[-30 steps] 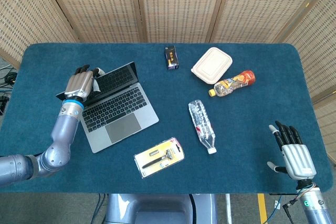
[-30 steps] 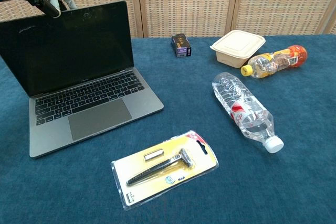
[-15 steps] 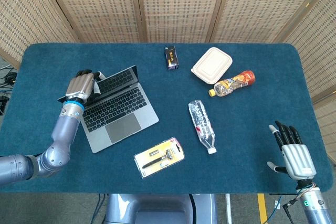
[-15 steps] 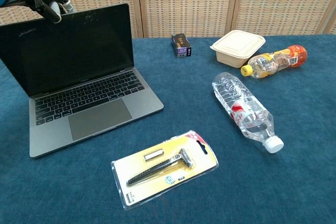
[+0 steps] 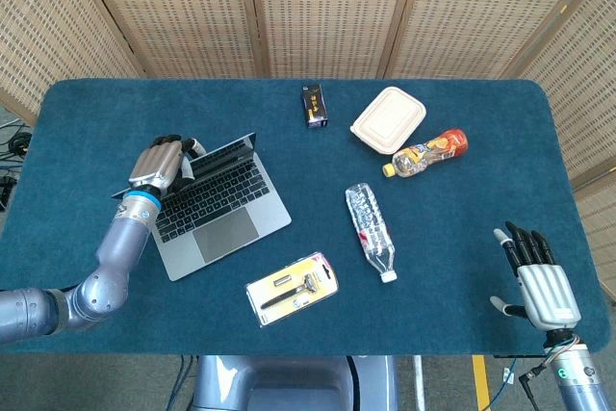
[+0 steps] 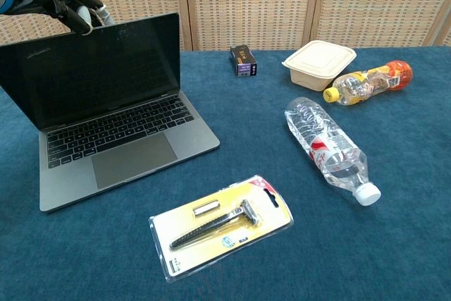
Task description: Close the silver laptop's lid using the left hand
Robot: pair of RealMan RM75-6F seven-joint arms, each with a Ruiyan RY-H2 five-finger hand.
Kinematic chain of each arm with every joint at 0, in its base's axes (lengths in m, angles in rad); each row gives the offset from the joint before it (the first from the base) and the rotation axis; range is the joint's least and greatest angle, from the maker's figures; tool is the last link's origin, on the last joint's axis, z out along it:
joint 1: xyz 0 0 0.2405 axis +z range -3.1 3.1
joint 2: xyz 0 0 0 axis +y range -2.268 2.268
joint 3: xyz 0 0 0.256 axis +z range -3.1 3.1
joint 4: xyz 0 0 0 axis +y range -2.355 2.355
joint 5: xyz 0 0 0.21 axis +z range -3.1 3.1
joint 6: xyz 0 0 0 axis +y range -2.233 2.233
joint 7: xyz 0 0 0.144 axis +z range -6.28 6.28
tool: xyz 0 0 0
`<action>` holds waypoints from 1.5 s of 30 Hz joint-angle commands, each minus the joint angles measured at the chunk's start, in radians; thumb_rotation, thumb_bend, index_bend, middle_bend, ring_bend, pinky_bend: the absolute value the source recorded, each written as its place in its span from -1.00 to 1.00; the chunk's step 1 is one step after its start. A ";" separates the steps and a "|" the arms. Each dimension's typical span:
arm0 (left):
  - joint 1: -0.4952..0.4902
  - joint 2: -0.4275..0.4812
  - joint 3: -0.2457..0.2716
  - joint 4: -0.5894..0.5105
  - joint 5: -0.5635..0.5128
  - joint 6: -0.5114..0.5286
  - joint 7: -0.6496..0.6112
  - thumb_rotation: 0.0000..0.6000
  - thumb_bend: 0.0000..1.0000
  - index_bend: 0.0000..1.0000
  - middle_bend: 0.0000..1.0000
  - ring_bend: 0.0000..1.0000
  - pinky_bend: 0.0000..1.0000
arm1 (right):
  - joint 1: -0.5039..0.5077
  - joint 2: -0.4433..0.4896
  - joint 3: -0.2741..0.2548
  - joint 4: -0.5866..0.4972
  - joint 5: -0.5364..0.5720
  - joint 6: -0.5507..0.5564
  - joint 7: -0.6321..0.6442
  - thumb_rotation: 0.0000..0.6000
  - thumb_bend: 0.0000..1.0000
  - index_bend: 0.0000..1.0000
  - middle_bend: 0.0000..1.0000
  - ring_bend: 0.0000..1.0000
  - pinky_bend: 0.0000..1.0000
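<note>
The silver laptop (image 5: 214,204) (image 6: 106,114) lies at the table's left with its lid tilted partly forward over the keyboard. My left hand (image 5: 162,163) (image 6: 60,1) sits at the lid's top edge, fingers curled over it and pressing on the lid from behind. My right hand (image 5: 535,278) hovers at the table's near right corner, fingers spread, holding nothing; the chest view does not show it.
A packaged razor (image 5: 291,289) lies in front of the laptop. A clear water bottle (image 5: 371,231) lies at centre. A small dark box (image 5: 315,106), a beige lidded container (image 5: 388,119) and an orange drink bottle (image 5: 426,152) are at the back.
My left hand has moved right and forward with the lid's top edge, and the lid has tipped further down toward the keyboard. The right hand has not moved.
</note>
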 commanded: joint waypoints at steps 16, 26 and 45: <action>-0.005 -0.022 0.034 -0.049 0.011 -0.010 -0.030 1.00 0.88 -0.35 -0.33 -0.80 -0.89 | -0.001 0.003 0.001 -0.002 -0.001 0.004 0.003 1.00 -1.00 -1.00 -1.00 -1.00 -1.00; -0.012 -0.050 0.052 -0.055 0.015 -0.026 -0.045 1.00 0.88 -0.35 -0.33 -0.80 -0.89 | -0.002 0.003 0.002 -0.003 0.002 0.004 0.003 1.00 -1.00 -1.00 -1.00 -1.00 -1.00; -0.039 -0.134 0.099 -0.055 0.027 -0.016 -0.038 1.00 0.88 -0.35 -0.33 -0.80 -0.89 | -0.004 0.007 0.003 -0.005 0.002 0.006 0.006 1.00 -1.00 -1.00 -1.00 -1.00 -1.00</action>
